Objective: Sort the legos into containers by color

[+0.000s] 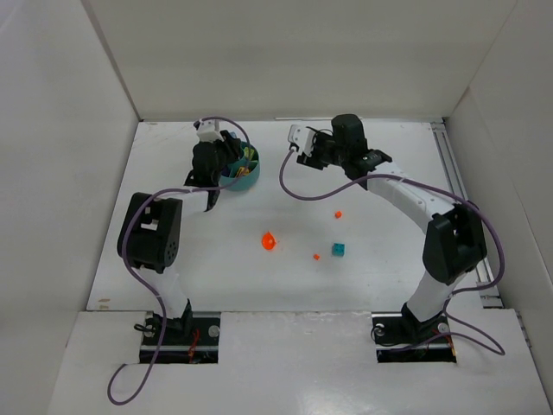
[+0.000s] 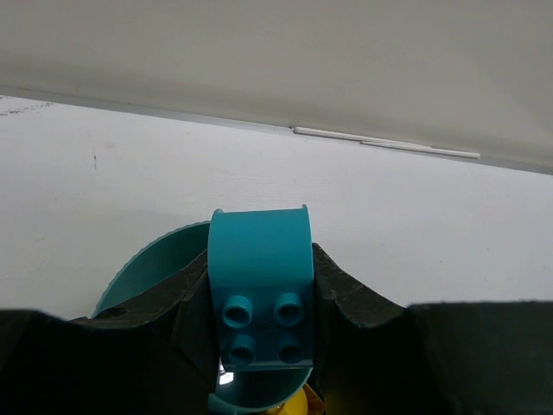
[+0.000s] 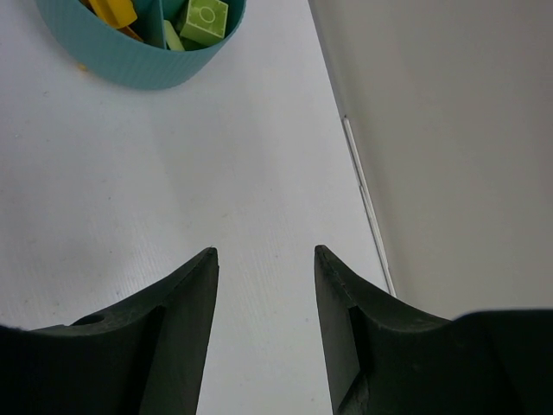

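My left gripper is shut on a teal lego, a curved brick with four studs, held just above the teal bowl. A yellow lego shows under it in the bowl. In the top view the left gripper hangs over the bowl at the back of the table. To the right of the bowl my right gripper stands open with nothing between its fingers. Its view shows the bowl with a lime green lego and a yellow one inside.
Loose on the table lie an orange lego, two tiny orange bits and a teal lego. White walls close in the back and both sides; the back wall is close beside the right gripper.
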Available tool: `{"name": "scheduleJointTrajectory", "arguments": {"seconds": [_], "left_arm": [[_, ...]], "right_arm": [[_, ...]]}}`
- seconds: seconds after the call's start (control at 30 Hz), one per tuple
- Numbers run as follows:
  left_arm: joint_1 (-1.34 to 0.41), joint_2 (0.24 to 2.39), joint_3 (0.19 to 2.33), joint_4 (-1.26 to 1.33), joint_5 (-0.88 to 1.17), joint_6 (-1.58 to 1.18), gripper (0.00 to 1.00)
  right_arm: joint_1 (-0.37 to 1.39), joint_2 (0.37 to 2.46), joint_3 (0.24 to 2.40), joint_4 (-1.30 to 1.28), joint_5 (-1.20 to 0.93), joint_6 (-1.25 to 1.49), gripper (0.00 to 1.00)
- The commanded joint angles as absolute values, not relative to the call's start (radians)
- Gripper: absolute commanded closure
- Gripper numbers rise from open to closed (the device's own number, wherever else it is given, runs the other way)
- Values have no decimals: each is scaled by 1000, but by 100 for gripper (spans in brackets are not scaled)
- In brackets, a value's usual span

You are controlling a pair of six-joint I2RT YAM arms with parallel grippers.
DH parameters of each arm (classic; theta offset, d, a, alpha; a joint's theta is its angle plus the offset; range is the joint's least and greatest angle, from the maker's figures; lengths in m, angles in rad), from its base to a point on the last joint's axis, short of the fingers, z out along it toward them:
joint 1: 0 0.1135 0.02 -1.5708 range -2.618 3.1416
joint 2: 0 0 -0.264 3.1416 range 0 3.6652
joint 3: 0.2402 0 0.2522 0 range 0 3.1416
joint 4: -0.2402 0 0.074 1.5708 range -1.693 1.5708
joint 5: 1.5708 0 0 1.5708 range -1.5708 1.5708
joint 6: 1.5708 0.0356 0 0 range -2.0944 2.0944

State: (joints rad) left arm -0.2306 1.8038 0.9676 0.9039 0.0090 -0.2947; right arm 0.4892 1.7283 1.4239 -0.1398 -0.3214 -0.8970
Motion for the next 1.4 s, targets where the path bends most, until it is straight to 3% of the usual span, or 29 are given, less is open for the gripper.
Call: {"name": "scheduleJointTrajectory", "arguments": {"seconds": [0.0, 0.37, 0.7, 1.0, 1.07, 1.1, 1.17, 1.23, 1.27, 1.37], "left_arm": [[-242, 1805, 1009, 992, -12, -249, 87], [-261, 1845, 1020, 1003, -95, -218, 83], [-270, 1855, 1020, 1012, -71, -207, 53], [-270, 1803, 1020, 1012, -38, -228, 36], [-270, 1755, 1011, 980, -26, -238, 28], [-270, 1737, 1011, 968, -14, -238, 14], [-270, 1674, 1011, 924, 17, -247, 2], [-270, 1626, 1020, 869, 53, -258, 0], [-270, 1603, 1029, 829, 90, -258, 0], [-270, 1508, 1094, 596, 182, -273, 0]], "right_arm": [[482, 1690, 1422, -89, -325, -882, 47], [463, 1690, 1413, -89, -325, -882, 47], [463, 1690, 1404, -89, -334, -882, 47], [463, 1671, 1394, -89, -344, -871, 47], [463, 1645, 1382, -100, -334, -858, 44], [463, 1619, 1358, -100, -334, -844, 42], [463, 1588, 1330, -109, -325, -821, 35], [463, 1536, 1269, -127, -313, -766, 23], [463, 1516, 1247, -136, -295, -743, 1], [483, 1434, 1151, -192, -238, -649, 0]]}}
